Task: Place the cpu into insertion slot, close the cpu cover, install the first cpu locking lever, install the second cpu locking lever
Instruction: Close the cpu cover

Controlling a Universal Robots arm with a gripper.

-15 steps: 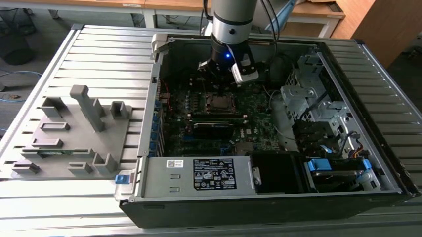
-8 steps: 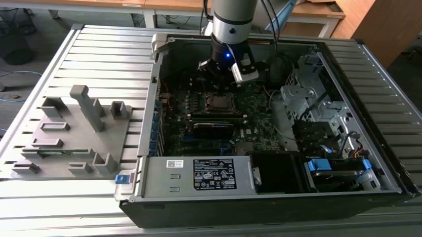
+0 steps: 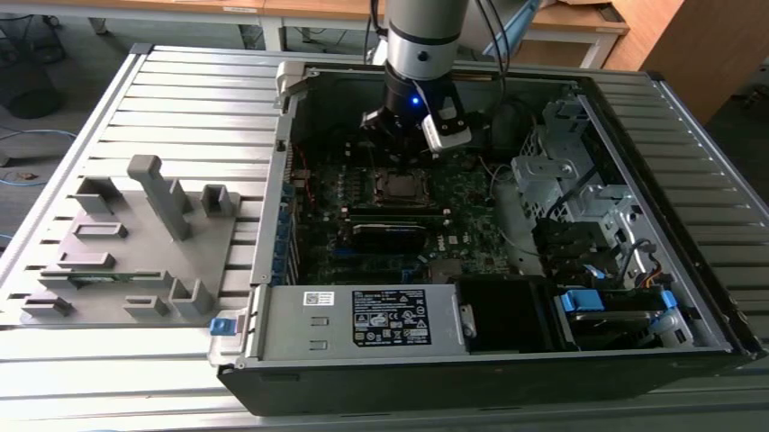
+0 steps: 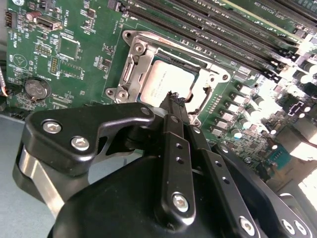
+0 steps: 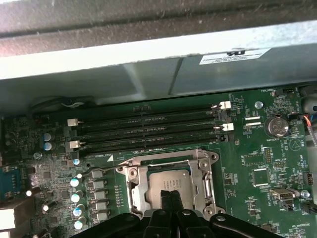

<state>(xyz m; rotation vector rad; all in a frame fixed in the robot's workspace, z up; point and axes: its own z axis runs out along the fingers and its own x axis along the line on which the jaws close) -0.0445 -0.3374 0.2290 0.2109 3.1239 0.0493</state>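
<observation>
Black two-finger gripper (image 4: 173, 99) hangs inside the open metal computer case (image 3: 270, 207). Its fingers are pressed together with nothing between them, tips just over one edge of the small square grey-metal cpu (image 5: 168, 181).

The cpu lies flat in the square silver-rimmed insertion slot (image 3: 378, 185) on the green circuit board (image 5: 257, 158). The thin silvery cut-out cpu cover (image 4: 130, 74) is down around it.

Contact of tips with cpu: cannot tell.

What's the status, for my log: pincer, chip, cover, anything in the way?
Pincer shut, tips over the chip. Chip lies flat inside the cover frame, frame down. Nothing seen blocking.
</observation>
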